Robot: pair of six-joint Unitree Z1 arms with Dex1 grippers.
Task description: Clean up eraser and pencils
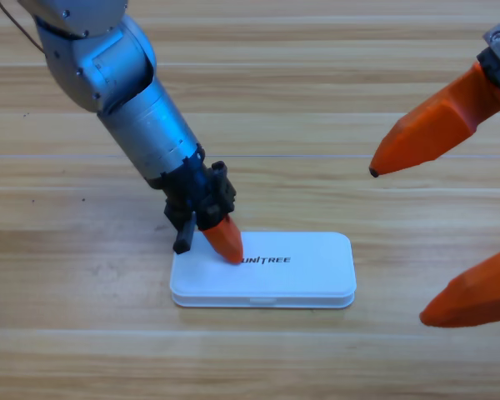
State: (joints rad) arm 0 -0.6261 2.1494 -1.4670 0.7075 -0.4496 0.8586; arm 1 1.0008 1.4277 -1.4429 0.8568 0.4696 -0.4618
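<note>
The eraser and pencils are not visible. The closed white case (263, 270) lies flat on the worktop (317, 100). The left end effector (225, 240) presses its orange tip on the lid's left part. The right end effector (425, 242) waits at the right edge, spread wide.

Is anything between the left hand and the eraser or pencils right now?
No eraser or pencils are visible. The white UNITREE case lies closed on the wooden table, so its lid would cover anything inside. The left hand points down at the lid's left part. The right hand waits open at the right edge.
</note>
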